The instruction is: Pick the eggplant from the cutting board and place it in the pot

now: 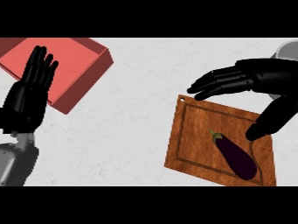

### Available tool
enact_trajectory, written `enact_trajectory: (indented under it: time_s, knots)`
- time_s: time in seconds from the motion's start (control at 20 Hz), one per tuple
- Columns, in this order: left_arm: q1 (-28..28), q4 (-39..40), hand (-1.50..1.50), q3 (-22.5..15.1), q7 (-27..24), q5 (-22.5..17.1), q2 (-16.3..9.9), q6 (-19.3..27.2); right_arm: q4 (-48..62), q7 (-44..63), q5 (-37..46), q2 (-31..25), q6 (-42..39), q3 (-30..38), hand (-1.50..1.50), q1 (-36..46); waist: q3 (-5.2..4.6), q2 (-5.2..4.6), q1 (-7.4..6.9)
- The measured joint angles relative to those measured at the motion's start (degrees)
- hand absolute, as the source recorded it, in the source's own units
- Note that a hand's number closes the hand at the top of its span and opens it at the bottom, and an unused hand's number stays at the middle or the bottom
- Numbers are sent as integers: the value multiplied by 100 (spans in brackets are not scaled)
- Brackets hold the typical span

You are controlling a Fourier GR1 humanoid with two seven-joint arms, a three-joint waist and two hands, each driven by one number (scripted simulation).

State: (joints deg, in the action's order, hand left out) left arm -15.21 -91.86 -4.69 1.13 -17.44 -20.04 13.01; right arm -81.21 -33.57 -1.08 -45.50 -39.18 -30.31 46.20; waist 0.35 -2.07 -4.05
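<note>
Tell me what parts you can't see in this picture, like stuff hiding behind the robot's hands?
- Pot: head view; only a grey bit shows at the top right edge; the right hand and its arm cover the rest.
- Red tray: head view; the open left hand covers part of it, and the picture's edge cuts its corner.
- Cutting board: head view; its far right corner is behind the right hand's thumb.
- Eggplant: fully visible.

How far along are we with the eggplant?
Nothing is done yet: the dark purple eggplant lies on the brown wooden cutting board. The open right hand hovers above the board's upper edge, holding nothing. The left hand rests open. Grasping and placing in the pot remain.
</note>
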Motion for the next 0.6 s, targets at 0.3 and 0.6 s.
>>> enact_trajectory:
  time_s: [0.3,0.6]
  knots:
    - [-155,227,0,47,3,27,34,8,-121,-748,987,-427,600,-870,-150,161,-16,52,67]
    - [-217,341,0,61,4,67,94,25,274,-1389,1876,-632,1283,-1752,-150,236,-25,92,99]
